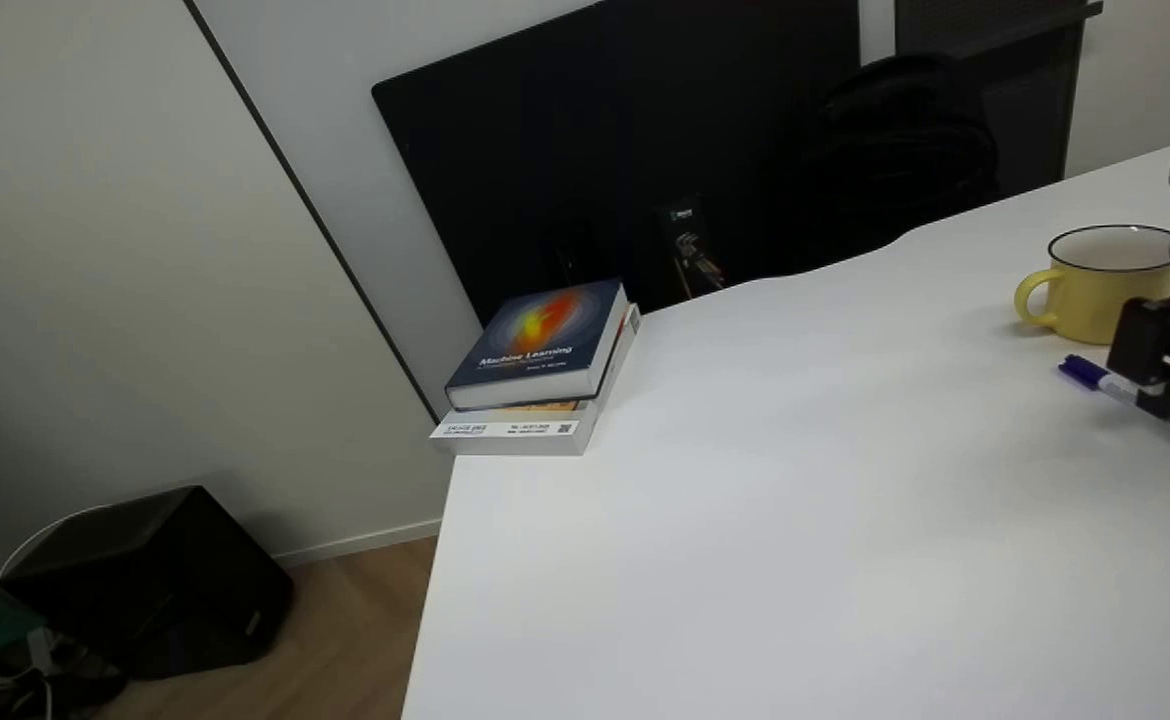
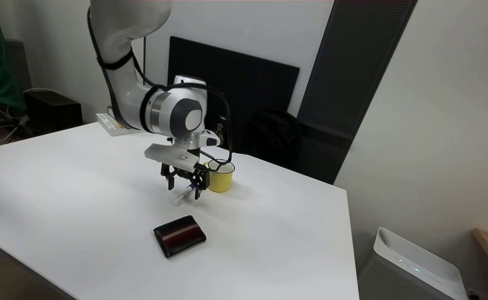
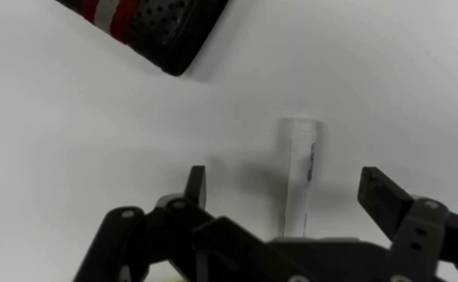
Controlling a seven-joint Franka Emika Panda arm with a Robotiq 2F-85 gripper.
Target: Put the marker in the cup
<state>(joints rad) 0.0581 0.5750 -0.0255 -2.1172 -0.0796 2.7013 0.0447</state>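
The marker [image 3: 300, 176], a thin white stick, lies flat on the table; its dark blue end shows in an exterior view [image 1: 1082, 371]. Its white end also shows in an exterior view [image 2: 181, 197]. My gripper [image 3: 283, 176] is open and empty, with one finger on each side of the marker and gaps on both sides. In the wrist view the gripper body hides the blue end. The yellow cup [image 1: 1090, 303] stands upright close to the blue end, partly behind the gripper. It also shows beside the gripper in an exterior view [image 2: 220, 182].
A dark wallet with red and grey stripes [image 2: 180, 236] lies near the marker's white end; its corner shows in the wrist view [image 3: 150, 31]. Two stacked books [image 1: 535, 350] lie at a table corner. A black panel [image 1: 625, 150] and backpack [image 1: 905, 150] stand behind the table edge.
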